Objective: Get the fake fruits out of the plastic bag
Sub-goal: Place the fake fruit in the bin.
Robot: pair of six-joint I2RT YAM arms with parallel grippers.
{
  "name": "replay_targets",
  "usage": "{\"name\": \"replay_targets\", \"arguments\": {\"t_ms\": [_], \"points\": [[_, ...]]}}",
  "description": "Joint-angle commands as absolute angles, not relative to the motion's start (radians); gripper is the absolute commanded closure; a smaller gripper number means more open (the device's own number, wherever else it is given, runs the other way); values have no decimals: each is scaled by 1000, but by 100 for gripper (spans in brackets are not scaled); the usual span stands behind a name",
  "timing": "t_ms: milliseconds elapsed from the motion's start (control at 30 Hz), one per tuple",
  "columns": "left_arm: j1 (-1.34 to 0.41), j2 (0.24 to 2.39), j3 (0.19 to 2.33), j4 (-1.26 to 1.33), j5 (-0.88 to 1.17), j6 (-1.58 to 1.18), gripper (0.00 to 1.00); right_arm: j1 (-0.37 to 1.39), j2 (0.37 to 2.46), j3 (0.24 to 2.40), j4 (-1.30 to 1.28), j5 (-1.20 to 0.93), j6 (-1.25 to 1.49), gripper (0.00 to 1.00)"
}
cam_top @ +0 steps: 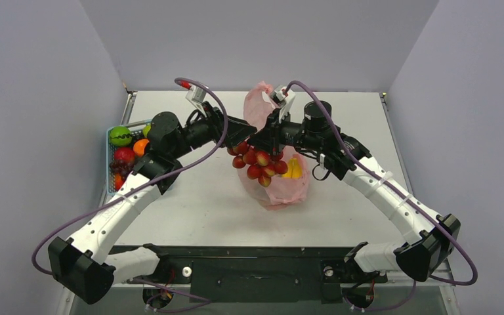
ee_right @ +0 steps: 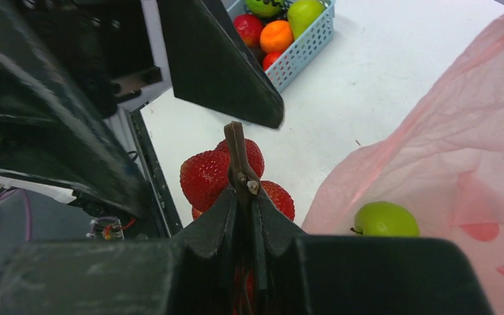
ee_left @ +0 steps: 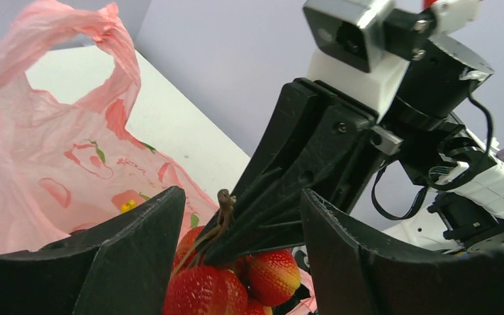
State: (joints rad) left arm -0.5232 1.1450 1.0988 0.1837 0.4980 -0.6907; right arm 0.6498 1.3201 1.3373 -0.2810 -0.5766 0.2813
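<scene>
A cluster of red-yellow fake fruits (cam_top: 259, 164) hangs over the pink plastic bag (cam_top: 282, 190) at mid table. My right gripper (cam_top: 262, 141) is shut on the cluster's brown stem (ee_right: 238, 154), and the fruits (ee_right: 207, 177) dangle below its tips (ee_right: 244, 191). My left gripper (ee_left: 241, 193) is open. Its two fingers (ee_left: 131, 256) stand either side of the stem (ee_left: 223, 203) and the right gripper's tips without touching them. Yellow bananas (cam_top: 293, 169) lie in the bag. A green apple (ee_right: 386, 220) rests on the bag's plastic (ee_right: 466, 131).
A light-blue slatted basket (cam_top: 113, 172) at the table's left edge holds a striped green ball (cam_top: 120, 136), an orange and red fruits. Grey walls close in both sides and the back. The bag's handles (cam_top: 260, 98) stand up behind the two grippers.
</scene>
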Motion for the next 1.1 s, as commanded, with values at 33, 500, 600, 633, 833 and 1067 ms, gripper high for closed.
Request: {"name": "replay_targets", "arguments": {"t_ms": [33,500,600,633,833,1067], "points": [[-546,1159,1100,326,515,-758,44,662,1282,1338,-125,-669,309,100],[-570,1149,1059,365,527,-801,100,684,1267,1302,-14,-647,397,100],[-567,1109,1095,221,446,-733,100,696,1260,1301,-55,-605,387,70],[-558,1093,1106,145,408,-720,100,698,1257,1299,-69,-572,379,63],[-439,1022,1190,-100,335,-653,100,700,1232,1323,-225,-381,359,21],[-337,980,1387,-445,147,-403,100,646,1166,1407,-393,-141,416,17]]}}
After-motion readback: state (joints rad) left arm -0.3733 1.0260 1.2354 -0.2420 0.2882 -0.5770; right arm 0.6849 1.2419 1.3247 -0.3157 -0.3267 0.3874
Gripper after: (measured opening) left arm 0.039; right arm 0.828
